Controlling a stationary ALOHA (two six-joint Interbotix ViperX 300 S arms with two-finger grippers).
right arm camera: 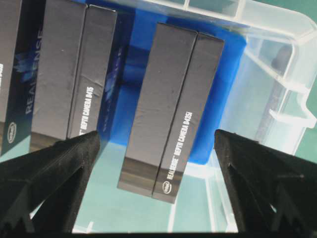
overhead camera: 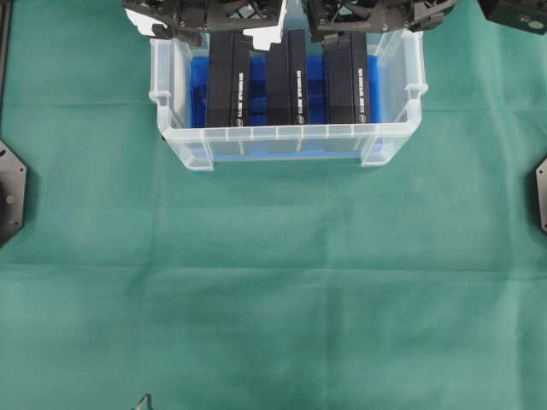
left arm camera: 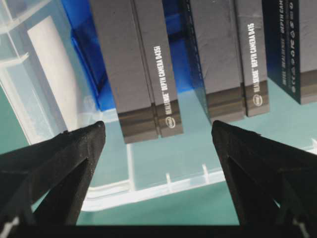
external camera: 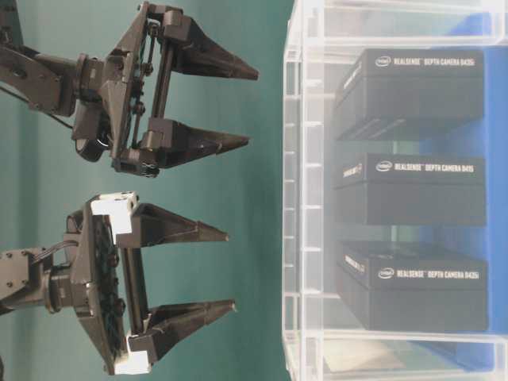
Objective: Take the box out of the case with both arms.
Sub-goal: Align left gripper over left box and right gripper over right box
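Three black boxes stand on edge side by side in the clear plastic case (overhead camera: pixel 282 141): a left box (overhead camera: pixel 227 81), a middle box (overhead camera: pixel 286 81) and a right box (overhead camera: pixel 346 81). My left gripper (overhead camera: pixel 209 30), with white parts, hangs open over the case's far rim, in line with the left box (left arm camera: pixel 143 74). Beside it my right gripper (overhead camera: pixel 367 21) is open too, in line with the right box (right arm camera: pixel 171 109). From table level both grippers, left (external camera: pixel 230 270) and right (external camera: pixel 252 109), stand apart from the case (external camera: pixel 298 198), with nothing between the fingers.
A blue sheet (overhead camera: pixel 198 94) lines the case bottom. Green cloth (overhead camera: pixel 273 282) covers the table in front of the case. Black mounts sit at the left edge (overhead camera: pixel 8 192) and the right edge (overhead camera: pixel 540 192), and a black part (overhead camera: pixel 513 13) at the top right.
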